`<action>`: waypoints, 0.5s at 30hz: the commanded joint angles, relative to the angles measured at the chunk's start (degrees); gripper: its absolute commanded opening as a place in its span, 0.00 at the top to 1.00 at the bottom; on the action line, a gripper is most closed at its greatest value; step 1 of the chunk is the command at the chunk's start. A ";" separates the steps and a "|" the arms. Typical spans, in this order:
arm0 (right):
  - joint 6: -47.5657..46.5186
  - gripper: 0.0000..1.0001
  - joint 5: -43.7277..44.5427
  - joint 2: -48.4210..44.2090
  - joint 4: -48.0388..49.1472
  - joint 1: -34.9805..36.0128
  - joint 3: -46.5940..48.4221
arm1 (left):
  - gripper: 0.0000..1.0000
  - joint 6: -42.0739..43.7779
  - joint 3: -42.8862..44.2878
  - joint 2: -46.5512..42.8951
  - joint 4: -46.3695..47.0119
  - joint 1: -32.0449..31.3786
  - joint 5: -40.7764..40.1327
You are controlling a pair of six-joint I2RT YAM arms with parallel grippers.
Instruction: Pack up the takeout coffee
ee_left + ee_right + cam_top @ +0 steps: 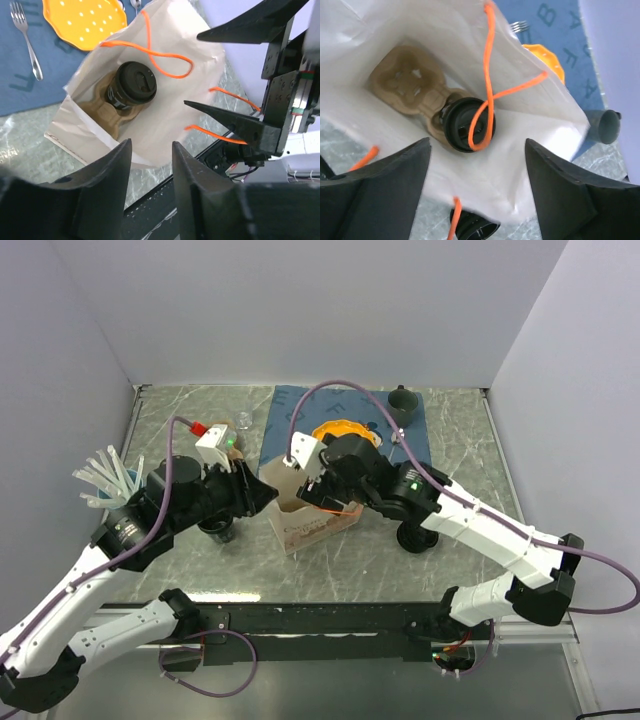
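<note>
Surface: grey marbled table (380, 560), white walls.
Left: arm reaches in from the bag's left, left gripper (151, 145) angled down over paper bag (200, 75), jaws narrowly apart, empty.
Right: right gripper (477, 145) above bag mouth, jaws wide, empty.
Cup: takeout coffee (136, 85) at bag bottom in cardboard carrier (102, 110), upright, long axis vertical, lid up.

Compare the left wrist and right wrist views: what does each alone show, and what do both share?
Only the left wrist view shows the white-dotted face of the round orange plate. Only the right wrist view shows the dark greenish mug. Both show the white paper bag with orange string handles, the brown cardboard cup carrier inside, and the black lidded takeout cup seated in it.
</note>
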 commanded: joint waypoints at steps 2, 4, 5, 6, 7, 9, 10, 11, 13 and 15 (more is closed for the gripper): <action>1.28 0.13 2.68 -1.34 3.07 -0.58 4.29 | 0.54 2.44 3.55 -0.58 -0.42 -0.21 -2.13; 1.45 0.12 2.77 -1.95 2.98 -0.57 4.90 | 0.53 2.88 3.90 -0.84 -0.33 -0.21 -2.13; 1.63 0.10 2.68 -2.21 3.33 -0.49 4.99 | 0.52 3.06 3.99 -0.84 -0.33 -0.21 -2.13; 1.80 0.09 2.68 -2.74 3.59 -0.49 5.08 | 0.51 3.23 4.52 -0.75 -0.50 -0.21 -4.04; 2.15 0.07 3.03 -2.92 3.85 -0.66 5.43 | 0.50 3.84 4.78 -0.84 -0.59 -0.21 -4.32; 2.68 0.05 3.29 -3.27 4.03 -0.58 6.22 | 0.47 5.07 5.92 -0.66 -0.77 -0.13 -5.29; 3.38 0.03 3.38 -3.27 4.03 -0.66 7.00 | 0.45 5.43 6.45 -0.40 -0.86 -0.21 -6.69; 3.82 0.01 3.56 -3.27 4.03 -0.75 7.53 | 0.43 5.87 7.50 -0.31 -0.95 -0.21 -7.48; 4.79 0.00 3.99 -2.92 3.68 -0.84 9.20 | 0.37 7.01 8.65 0.30 -1.12 -0.21 -9.59; 6.71 0.00 5.49 -1.70 2.37 -1.10 11.74 | 0.32 7.54 10.05 0.57 -1.38 -0.21 -10.74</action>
